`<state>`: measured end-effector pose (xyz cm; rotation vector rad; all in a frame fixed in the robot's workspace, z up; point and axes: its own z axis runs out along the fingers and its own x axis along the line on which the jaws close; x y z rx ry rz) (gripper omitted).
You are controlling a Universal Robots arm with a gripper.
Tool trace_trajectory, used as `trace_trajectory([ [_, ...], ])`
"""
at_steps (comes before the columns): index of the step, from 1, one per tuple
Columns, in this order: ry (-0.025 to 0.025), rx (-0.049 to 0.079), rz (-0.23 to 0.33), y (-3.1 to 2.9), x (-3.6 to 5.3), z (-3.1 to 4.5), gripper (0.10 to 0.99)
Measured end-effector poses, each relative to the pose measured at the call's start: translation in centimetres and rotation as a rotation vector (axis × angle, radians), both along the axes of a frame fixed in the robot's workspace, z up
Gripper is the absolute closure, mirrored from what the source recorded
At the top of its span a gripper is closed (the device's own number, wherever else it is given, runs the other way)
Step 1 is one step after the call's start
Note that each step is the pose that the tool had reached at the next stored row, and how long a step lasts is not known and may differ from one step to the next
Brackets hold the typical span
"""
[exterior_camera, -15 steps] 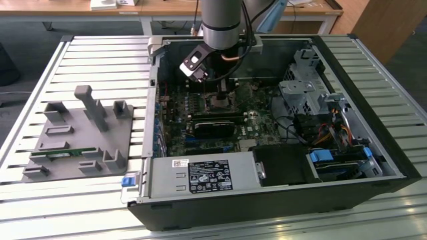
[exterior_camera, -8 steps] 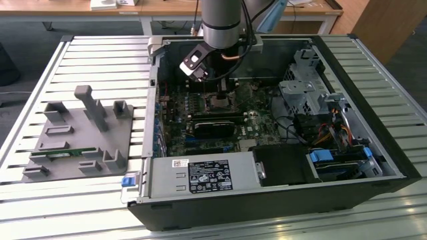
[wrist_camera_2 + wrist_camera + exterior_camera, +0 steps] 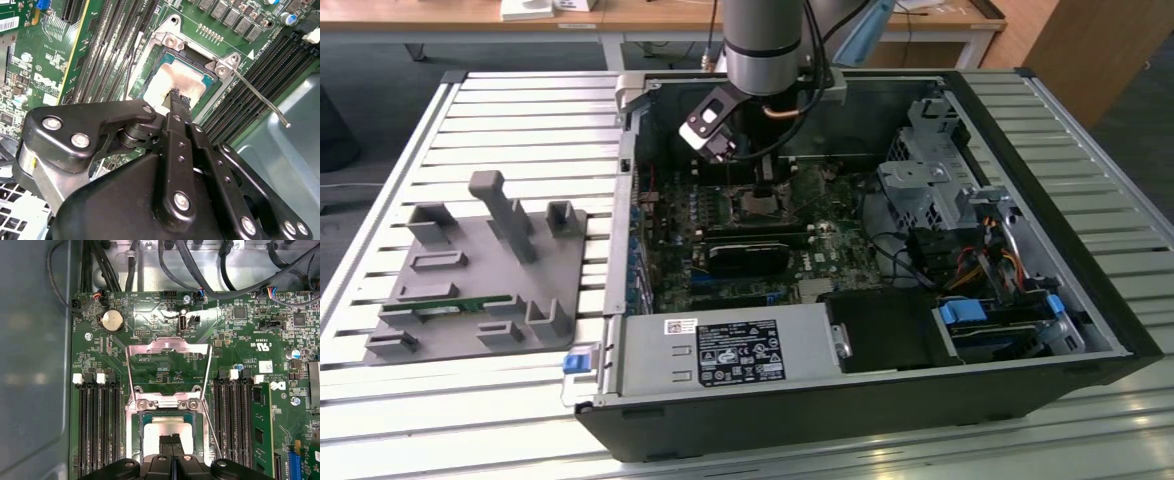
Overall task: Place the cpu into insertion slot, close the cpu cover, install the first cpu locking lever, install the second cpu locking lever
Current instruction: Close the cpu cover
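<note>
Tool [image 3: 171,440] clenched, matte black, above pale square cpu [image 3: 156,426], thin silver cpu cover [image 3: 167,346] open

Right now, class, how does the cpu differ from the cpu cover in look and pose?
Look: the cpu is a solid pale square, the cpu cover a silver frame with a large window. Pose: the cpu lies flat in the insertion slot, the cpu cover is swung open off it. Both are square, socket-sized.

Cpu [image 3: 165,426] partly hidden behind claw [image 3: 171,439] in first wrist view; claw body cut off at picture edge.
</note>
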<state>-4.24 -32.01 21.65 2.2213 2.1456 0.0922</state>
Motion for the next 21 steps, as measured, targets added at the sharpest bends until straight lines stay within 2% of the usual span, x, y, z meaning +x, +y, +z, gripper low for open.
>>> trace_trajectory([
  [21,0.002,0.0,0.0,0.0,0.04,0.51,0.98],
])
